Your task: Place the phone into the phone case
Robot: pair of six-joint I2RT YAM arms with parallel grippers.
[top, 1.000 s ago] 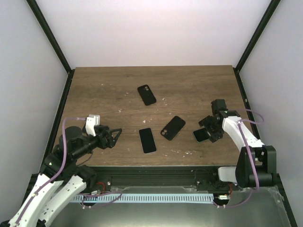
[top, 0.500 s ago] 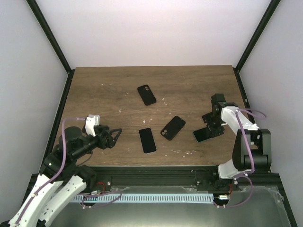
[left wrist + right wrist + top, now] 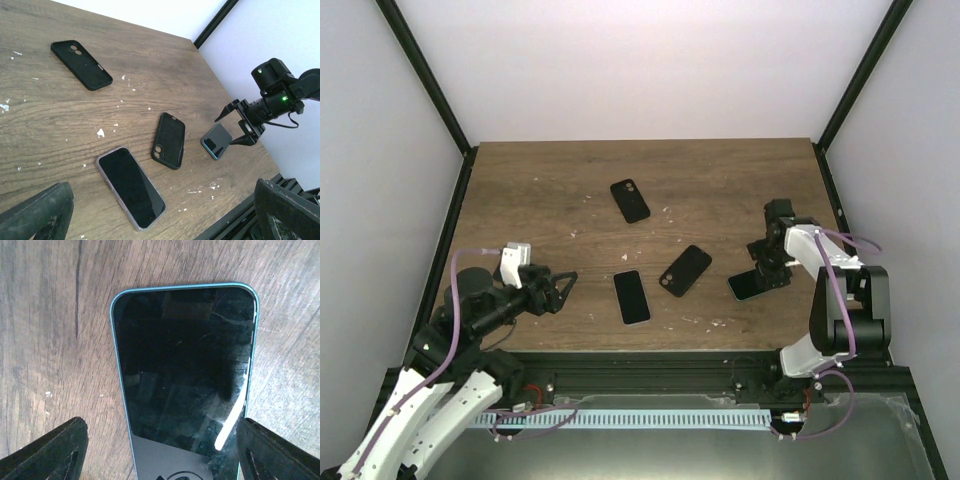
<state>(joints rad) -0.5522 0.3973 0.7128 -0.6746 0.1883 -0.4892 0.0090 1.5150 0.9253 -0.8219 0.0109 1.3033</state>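
Observation:
The phone, a slim black slab with a dark glossy screen, lies flat near the table's front middle. A greyish-purple rim hugs its edges, the phone's own frame. My left gripper hovers open just left of it, empty. Another dark-screened phone with a thin teal rim lies flat at the right. My right gripper stands open astride it, with wood showing between its left finger and the rim.
Two opaque black covers with camera cutouts lie on the wood, one at the back middle, one right of the phone. White flecks dot the table. Its front edge runs close below both phones.
My right arm has folded more upright and its gripper has shifted slightly toward the far side, jaws a little wider. The teal-rimmed phone still lies dark and flat. The left arm is still.

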